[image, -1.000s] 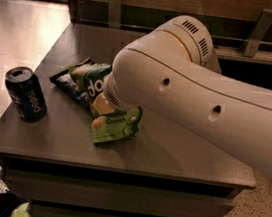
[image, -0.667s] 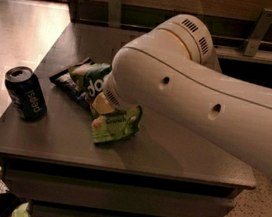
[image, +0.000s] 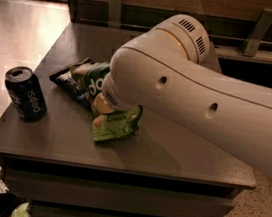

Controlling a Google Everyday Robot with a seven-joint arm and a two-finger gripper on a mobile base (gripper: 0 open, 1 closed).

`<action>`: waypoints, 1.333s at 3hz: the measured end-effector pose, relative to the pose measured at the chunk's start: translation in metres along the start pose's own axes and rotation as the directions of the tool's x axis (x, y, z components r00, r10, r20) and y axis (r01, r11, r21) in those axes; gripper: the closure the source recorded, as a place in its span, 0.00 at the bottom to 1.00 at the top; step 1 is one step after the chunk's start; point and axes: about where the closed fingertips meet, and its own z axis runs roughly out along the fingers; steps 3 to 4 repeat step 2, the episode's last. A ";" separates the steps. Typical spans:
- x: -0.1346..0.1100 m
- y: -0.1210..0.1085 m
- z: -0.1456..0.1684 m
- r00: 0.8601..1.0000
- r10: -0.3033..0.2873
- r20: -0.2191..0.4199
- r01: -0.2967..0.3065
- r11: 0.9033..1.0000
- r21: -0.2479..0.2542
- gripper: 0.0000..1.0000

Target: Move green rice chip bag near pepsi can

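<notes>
1. The gripper (image: 103, 105) is left of centre, mostly hidden under the white arm (image: 202, 104); I cannot tell whether it is apart or together.
2. The green chip bag (image: 117, 126) lies on the tabletop (image: 179, 159) just below it.
3. The pepsi can (image: 26, 94) stands upright at far left, apart from the green bag.
4. A dark snack bag (image: 69, 78) lies at the green bag's upper left.

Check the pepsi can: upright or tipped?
Upright: the can stands on its base, top up. The gripper is down at the green bag.
</notes>
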 end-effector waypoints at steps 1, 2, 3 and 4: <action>0.001 0.001 0.003 1.000 -0.001 -0.005 0.001 1.000 -0.004 0.00; 0.001 0.001 0.003 1.000 -0.001 -0.006 0.001 1.000 -0.004 0.00; 0.001 0.001 0.003 1.000 -0.001 -0.006 0.001 1.000 -0.004 0.00; 0.001 0.001 0.003 1.000 -0.001 -0.006 0.001 1.000 -0.004 0.00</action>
